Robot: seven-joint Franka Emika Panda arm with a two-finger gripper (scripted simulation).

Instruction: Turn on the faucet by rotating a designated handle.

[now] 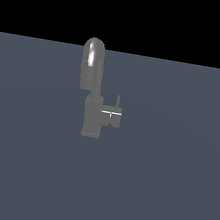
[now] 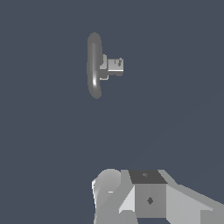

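Observation:
The faucet [image 1: 92, 114] is glossy grey, with a tall arched spout [image 1: 92, 63] on a short upright body, and stands mid-floor in the exterior view. The handle [image 1: 112, 116] is a short stub sticking out to the exterior view's right, with a thin lever rod [image 1: 117, 102] pointing up. The wrist view looks down on the faucet [image 2: 94, 65] and its handle [image 2: 115, 65] from above and at a distance. Only grey blocky parts of my gripper [image 2: 148, 197] show at that picture's edge, well away from the faucet. Its fingers cannot be made out. The arm is out of the exterior view.
A flat blue-grey floor [image 1: 169, 193] spreads around the faucet, with a black background behind it.

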